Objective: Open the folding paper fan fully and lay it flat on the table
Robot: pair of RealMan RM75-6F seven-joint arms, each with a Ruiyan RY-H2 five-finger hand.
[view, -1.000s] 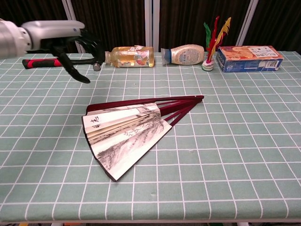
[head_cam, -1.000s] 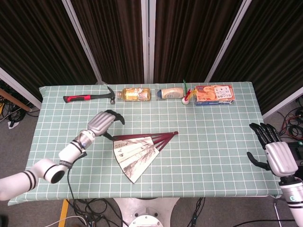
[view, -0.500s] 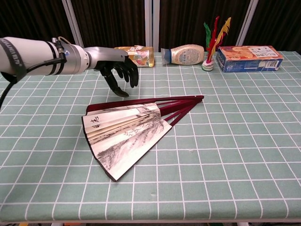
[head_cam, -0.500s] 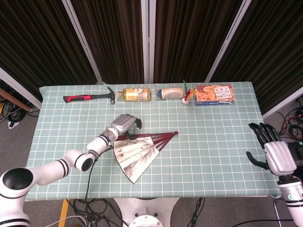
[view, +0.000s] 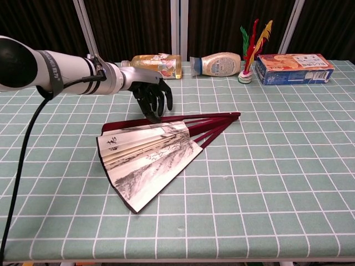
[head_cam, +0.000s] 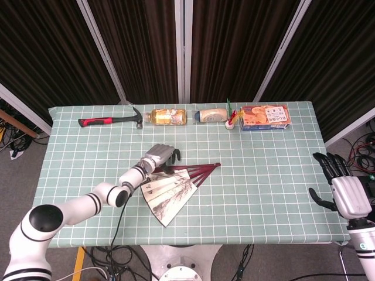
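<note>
Far left of the fan, a hammer (head_cam: 111, 121) lies at the back of the table, well away from the action. Now the left hand (view: 150, 94), reaching across with fingers (view: 161, 102) hanging downward and a little apart, empty, nothing gripped. The tips sit right at the fan's upper maroon guard stick; whether they actually touch it, I cannot tell from here.

The fan (view: 147, 152) itself lies on the green checked tablecloth (head_cam: 263, 175), about mid-table and toward the left. It is only partly spread: painted paper leaf fanned out toward the near edge, ribs converging at the pivot on its right end. Not fully open yet, I'd say perhaps a third of the sweep.

So the step in hand looks like the opening itself, with the left hand setting down on the top guard. The next move, as I judge it, wants those fingertips to press on that stick and swing it away from the lower guard around the pivot, and the lower side probably needs pinning or the whole fan will just slide.

Behind the fan stand a bottle (head_cam: 169, 116), a second pale bottle (head_cam: 211, 115), a feathered shuttlecock (view: 250, 50) and a box (head_cam: 265, 117). Far right of the fan, off the table edge, the right hand (head_cam: 340, 187) hangs with fingers apart, holding nothing.
</note>
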